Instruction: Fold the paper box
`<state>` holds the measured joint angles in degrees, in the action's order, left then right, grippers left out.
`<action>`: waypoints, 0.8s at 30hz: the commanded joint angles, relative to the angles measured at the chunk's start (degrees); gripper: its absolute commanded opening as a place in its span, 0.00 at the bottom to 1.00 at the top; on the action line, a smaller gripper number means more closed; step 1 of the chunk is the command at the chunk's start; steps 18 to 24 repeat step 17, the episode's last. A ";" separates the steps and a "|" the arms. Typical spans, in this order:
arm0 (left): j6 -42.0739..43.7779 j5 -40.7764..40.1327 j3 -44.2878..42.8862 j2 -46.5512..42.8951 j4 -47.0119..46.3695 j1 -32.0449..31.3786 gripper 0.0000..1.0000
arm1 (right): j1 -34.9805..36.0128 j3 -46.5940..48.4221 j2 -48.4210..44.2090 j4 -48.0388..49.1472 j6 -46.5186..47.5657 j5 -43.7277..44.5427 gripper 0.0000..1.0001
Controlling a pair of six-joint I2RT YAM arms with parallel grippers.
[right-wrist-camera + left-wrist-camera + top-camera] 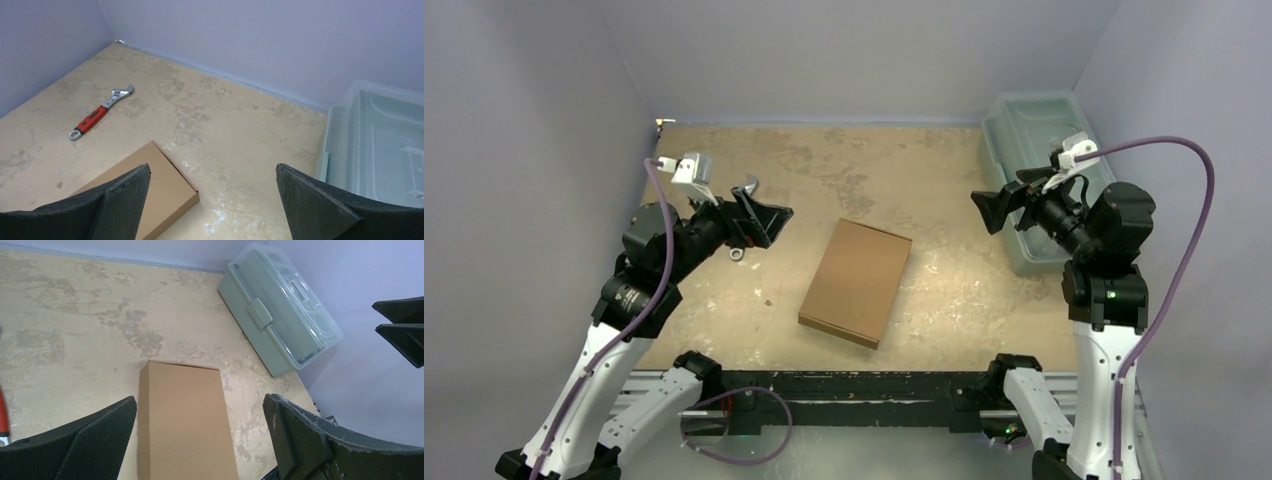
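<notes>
A plain brown cardboard paper box (856, 283), shallow and rectangular, lies flat near the middle of a worn, tan bench (924, 170), between the two robot arms and touching neither. Seen from above, its long axis runs mostly from the near edge towards the far wall, with the far end leaning a little to the right. One short end points back towards the arm bases. Its broad top face is smooth and appears closed, with no flaps or tabs standing up in any view.

The left gripper (759, 215) is raised above the bench to the box's left, jaws spread wide and holding nothing. Its wrist camera looks along the box's length. The right gripper (994, 210) is raised on the opposite side, also spread wide and empty, with only a corner of the box below its left finger.

The box lies inward from both grippers, and the left one seems slightly nearer.

A translucent pale-green plastic bin (1024, 130) sits at the far right. A red-handled adjustable wrench (100, 112) lies on the left.
</notes>
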<state>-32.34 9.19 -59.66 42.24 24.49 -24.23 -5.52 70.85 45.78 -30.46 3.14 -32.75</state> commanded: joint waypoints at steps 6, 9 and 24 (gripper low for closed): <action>-2.21 2.76 -1.34 -1.48 -2.45 0.32 1.00 | -1.22 0.38 -2.75 0.65 -5.65 1.12 0.99; -2.33 2.77 -1.64 -1.49 -2.45 0.32 0.99 | -1.31 0.50 -2.93 0.75 -5.66 1.71 0.99; -2.48 2.71 -1.02 -1.10 -2.39 0.32 1.00 | -1.42 0.37 -3.34 0.87 -5.79 3.11 0.99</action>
